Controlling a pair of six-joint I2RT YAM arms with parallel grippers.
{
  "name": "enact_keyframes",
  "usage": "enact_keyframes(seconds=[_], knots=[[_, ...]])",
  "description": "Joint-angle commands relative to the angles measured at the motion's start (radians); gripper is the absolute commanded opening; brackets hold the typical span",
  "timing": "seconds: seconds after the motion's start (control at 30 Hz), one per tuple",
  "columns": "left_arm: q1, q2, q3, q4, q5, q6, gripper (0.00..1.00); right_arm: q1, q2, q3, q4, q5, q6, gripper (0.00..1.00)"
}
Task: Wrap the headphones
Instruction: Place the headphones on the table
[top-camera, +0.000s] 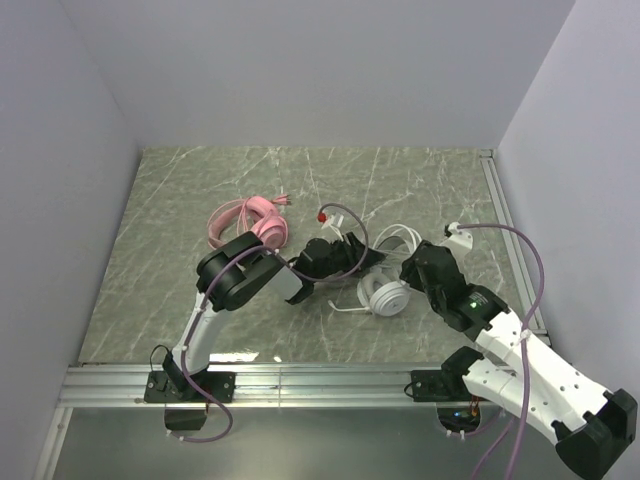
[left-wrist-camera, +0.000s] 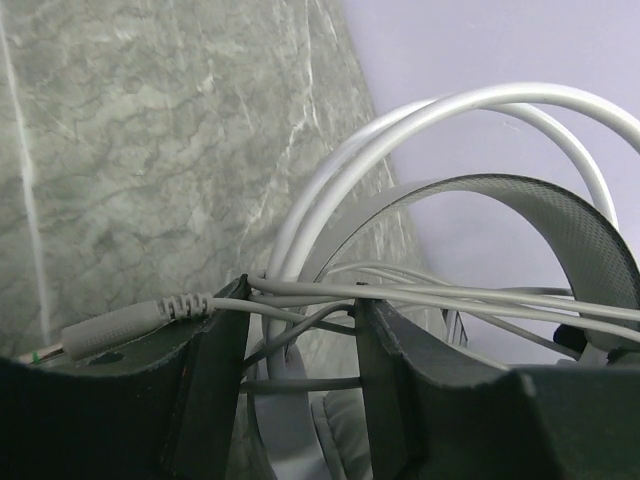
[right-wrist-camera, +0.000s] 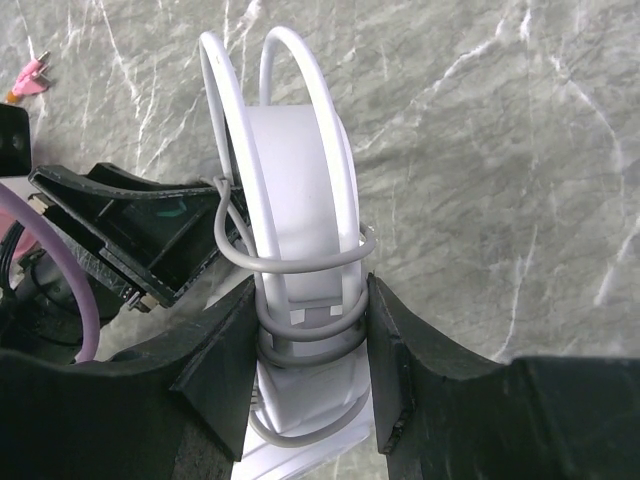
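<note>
Whether left end effector (left-wrist-camera: 300, 300) grips is unclear; right end effector (right-wrist-camera: 310, 290) pinches white headset (right-wrist-camera: 295, 170).

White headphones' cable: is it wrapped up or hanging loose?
Partly wrapped: several cable loops circle the headband at the right gripper, but the plug end lies unwound by the left gripper.
</note>
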Motion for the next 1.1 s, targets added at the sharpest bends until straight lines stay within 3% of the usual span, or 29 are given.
enact_keyframes(seconds=[0.0,0.33,0.6,0.87,1.07], knots=[[-0.051,-0.008,0.023,0.027,0.083,0.001,0.50,0.005,-0.046,0.040,0.154,-0.099,0.040,0.27],[-0.024,-0.155,-0.100,-0.068,0.022,0.071,0.52,-0.115,0.000,0.094,0.121,-0.126,-0.016,0.26],[-0.001,-0.195,-0.142,-0.090,0.006,0.107,0.52,-0.285,0.000,0.112,0.125,-0.402,-0.030,0.26],[0.022,-0.244,-0.189,-0.084,0.011,0.119,0.52,-0.365,0.017,0.137,0.088,-0.441,-0.081,0.25],[0.036,-0.342,-0.201,-0.197,0.003,0.185,0.53,-0.409,0.018,0.135,0.088,-0.462,-0.104,0.25]])
